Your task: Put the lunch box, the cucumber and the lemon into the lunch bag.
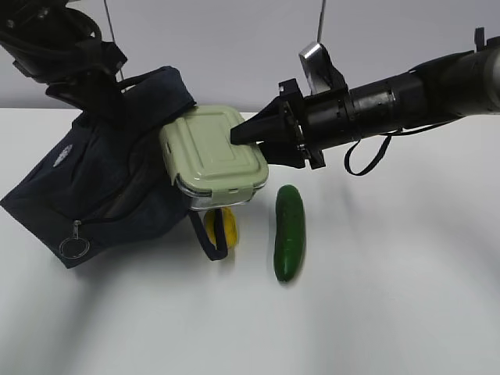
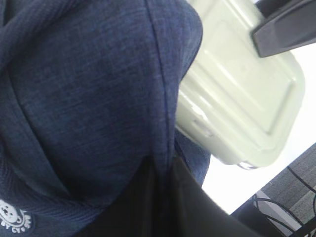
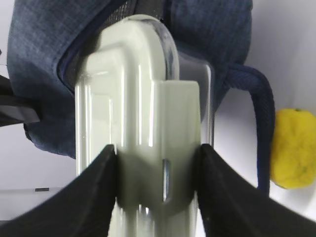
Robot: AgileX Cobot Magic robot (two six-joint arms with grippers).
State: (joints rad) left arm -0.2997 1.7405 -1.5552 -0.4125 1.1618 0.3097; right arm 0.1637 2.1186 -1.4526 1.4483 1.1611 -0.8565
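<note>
The navy lunch bag (image 1: 101, 183) lies tilted at the left, mouth facing right. My left gripper (image 2: 165, 177) is shut on a fold of the lunch bag (image 2: 89, 98) near its top edge. The lunch box (image 1: 212, 152), with its sage-green lid, hangs half inside the bag's mouth. My right gripper (image 3: 158, 173) is shut on the near end of the lunch box (image 3: 133, 89), one finger (image 3: 96, 182) on each face. The cucumber (image 1: 288, 232) lies on the table to the right of the bag. The lemon (image 1: 225, 226) sits under the box, partly hidden by a bag handle (image 1: 209, 238).
The zipper's ring pull (image 1: 73, 248) hangs at the bag's lower left corner. The white table (image 1: 391, 297) carries the lemon (image 3: 294, 148) beside the handle strap (image 3: 261, 113). My right arm (image 1: 414, 94) reaches in from the upper right.
</note>
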